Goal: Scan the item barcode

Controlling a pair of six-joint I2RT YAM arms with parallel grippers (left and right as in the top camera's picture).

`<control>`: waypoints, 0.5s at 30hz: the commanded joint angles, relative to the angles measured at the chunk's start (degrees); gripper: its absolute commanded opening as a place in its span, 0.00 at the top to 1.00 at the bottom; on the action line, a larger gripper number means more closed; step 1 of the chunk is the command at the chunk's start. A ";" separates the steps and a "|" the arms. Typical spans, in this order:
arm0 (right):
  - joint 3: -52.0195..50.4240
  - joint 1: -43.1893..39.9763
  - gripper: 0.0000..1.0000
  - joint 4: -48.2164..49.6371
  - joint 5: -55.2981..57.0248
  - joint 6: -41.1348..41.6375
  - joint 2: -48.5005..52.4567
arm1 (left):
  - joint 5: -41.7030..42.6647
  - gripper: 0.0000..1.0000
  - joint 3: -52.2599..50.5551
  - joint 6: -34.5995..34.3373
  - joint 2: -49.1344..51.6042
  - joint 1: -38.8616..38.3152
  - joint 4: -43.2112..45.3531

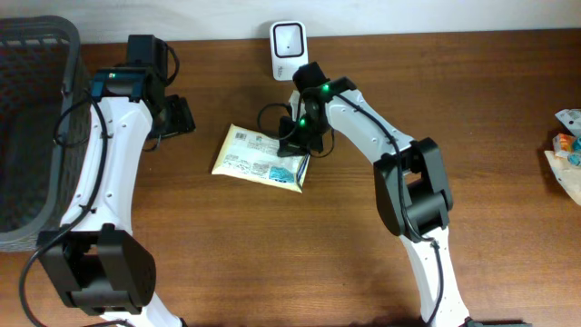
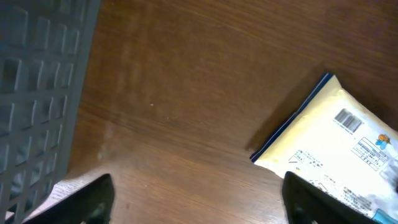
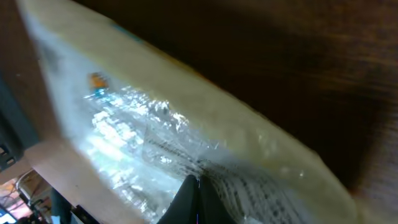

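And here is the packet (image 1: 260,156), a pale yellow pouch with a blue edge, lying flat on the wooden table (image 1: 227,245) near the middle, printed side up. The right gripper (image 1: 300,145) is down on the packet's right end, jaws pressed together. In the right wrist view the dark fingertips (image 3: 196,198) meet in a single point on the shiny wrapper, on the printed face, in from its edge. Just behind that arm, at the far edge of the table, stands the white scanner (image 1: 288,47), upright with its window facing the workspace; the packet lies near it but clearly apart from it. Over on the other side, the left gripper (image 2: 198,186) hangs above bare wood to the left of the packet, its two fingers spread wide and nothing between them. Its camera catches the packet's near corner and, in plain sight on the yellow face, the barcode (image 2: 347,121) — small, black on white, close to the blue-trimmed end. The dark mesh basket (image 1: 27,91) sits at the table's left edge, right beside the left arm, its grid wall filling the left of that wrist view. Far off at the right edge lie a few wrapped items (image 1: 567,150) — well clear of both arms.
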 commanded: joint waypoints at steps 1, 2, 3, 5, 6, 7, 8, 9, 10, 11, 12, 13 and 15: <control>-0.83 0.07 0.96 -2.40 3.87 1.25 2.51 | 0.68 0.14 0.15 0.26 -0.72 0.11 -0.11; -1.07 -0.11 0.96 -4.00 6.99 1.49 2.64 | 1.90 0.15 0.07 0.26 -0.72 0.11 -0.26; -1.09 -0.33 0.96 -5.25 9.09 1.49 2.64 | 3.23 0.16 -0.04 0.28 -0.72 0.11 -0.28; -0.85 -0.90 0.96 -7.08 12.04 0.96 2.40 | 6.40 0.30 -0.59 0.31 -0.72 0.11 -0.28; -0.50 -1.46 0.96 -7.91 13.09 -0.42 2.32 | 7.96 0.35 -0.94 0.31 -0.66 0.11 -0.22; 0.17 -2.10 0.96 -8.96 13.73 -1.77 2.21 | 10.08 0.44 -1.66 0.33 -0.66 0.07 0.07; 0.90 -2.73 0.96 -9.75 13.70 -3.04 2.19 | 11.61 0.48 -2.32 0.35 -0.66 -0.04 0.50; 2.03 -3.54 0.96 -10.91 13.68 -4.31 2.19 | 13.60 0.52 -3.58 0.76 -0.66 -0.35 1.55; 3.32 -4.28 0.96 -11.98 13.70 -5.35 2.19 | 14.80 0.57 -4.61 0.83 -0.66 -0.74 2.54; 4.26 -4.98 0.96 -12.41 13.66 -6.38 2.19 | 16.24 0.61 -6.12 0.98 -0.66 -1.42 4.26; 5.05 -5.42 0.96 -12.76 13.75 -6.56 2.19 | 17.77 0.64 -7.72 1.75 -0.66 -2.16 6.47; 6.01 -6.08 0.96 -13.27 13.64 -6.49 2.19 | 19.69 0.67 -8.96 3.13 -0.66 -2.82 8.44; 8.15 -6.86 0.96 -15.21 13.46 -6.54 2.19 | 24.17 0.79 -11.67 5.81 -0.48 -4.13 13.14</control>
